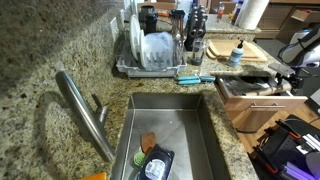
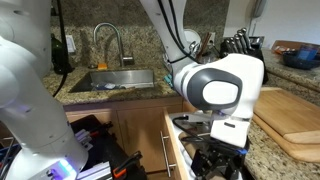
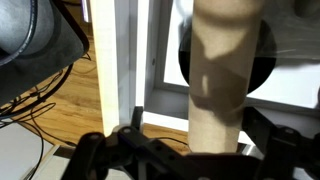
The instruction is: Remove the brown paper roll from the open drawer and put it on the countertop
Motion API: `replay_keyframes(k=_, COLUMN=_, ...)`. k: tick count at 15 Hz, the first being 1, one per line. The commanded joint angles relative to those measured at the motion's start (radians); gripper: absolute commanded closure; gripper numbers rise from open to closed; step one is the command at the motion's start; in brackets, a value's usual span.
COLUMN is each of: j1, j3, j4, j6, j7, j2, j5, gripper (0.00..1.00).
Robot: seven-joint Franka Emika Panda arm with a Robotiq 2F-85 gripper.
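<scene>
In the wrist view the brown paper roll lies on its side between my gripper's dark fingers, which are open around its lower part. Below it are the white edge and pale inside of the open drawer. In both exterior views the gripper hangs low over the open wooden drawer, whose front has a metal bar handle. The arm hides the roll in the second exterior view. The speckled granite countertop runs round the sink and also shows beside the drawer.
A steel sink with a faucet sits left of the drawer. A dish rack, a knife block, a wooden cutting board with a small bottle and a white paper-towel roll stand on the counter.
</scene>
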Motion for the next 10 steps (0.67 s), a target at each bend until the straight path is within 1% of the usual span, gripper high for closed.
replay_keyframes(k=1, j1=0.011, j3=-0.01, j4=0.017, j6=-0.014, j7=-0.038, j2=0.03, j5=0.047, gripper=0.0)
replay_keyframes(k=5, j1=-0.007, j3=0.004, j4=0.034, j6=-0.032, j7=-0.072, j2=0.075, j5=0.123, gripper=0.0)
replay_keyframes(k=6, j1=-0.003, j3=-0.002, j4=0.034, j6=-0.029, j7=-0.075, j2=0.082, j5=0.129, gripper=0.25)
replay_keyframes(k=7, j1=-0.001, j3=-0.003, j4=0.037, j6=-0.029, j7=-0.078, j2=0.088, j5=0.139, gripper=0.26)
replay_keyframes(k=9, j1=0.006, j3=-0.01, j4=0.043, j6=-0.032, j7=-0.073, j2=0.1, j5=0.146, gripper=0.4)
replay_keyframes(k=10, j1=0.008, j3=-0.013, j4=0.045, j6=-0.032, j7=-0.073, j2=0.103, j5=0.146, gripper=0.48)
